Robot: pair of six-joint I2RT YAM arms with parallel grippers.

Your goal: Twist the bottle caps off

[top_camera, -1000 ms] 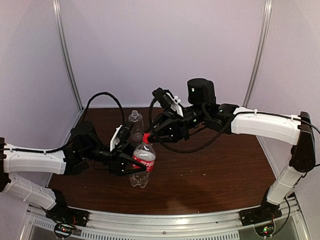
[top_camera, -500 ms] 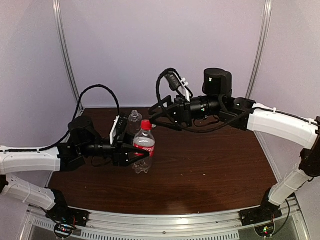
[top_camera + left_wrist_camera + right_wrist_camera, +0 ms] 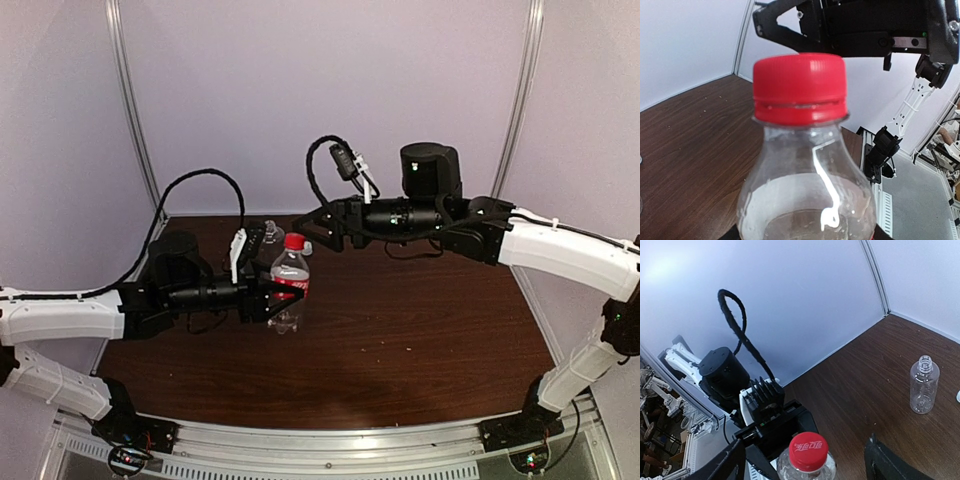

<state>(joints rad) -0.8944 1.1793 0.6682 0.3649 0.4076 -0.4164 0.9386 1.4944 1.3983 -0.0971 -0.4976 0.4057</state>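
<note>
My left gripper is shut on the body of a clear bottle with a red label, holding it upright over the table. Its red cap sits on the neck and shows in the upper middle of the left wrist view. My right gripper hangs open just behind and above that cap, its fingers spread to either side of the cap without touching it. The plain clear bottle stands upright on the table with an open neck. In the top view it is partly hidden behind my left wrist.
The dark wooden table is closed in by pale walls at the back and both sides. A small white object shows at the right edge of the right wrist view, near the plain bottle. A metal rail runs along the near edge.
The right gripper let go of the red cap, opened and drew back. The left arm brought the tilted red-label bottle upright and moved it farther from the near edge.
</note>
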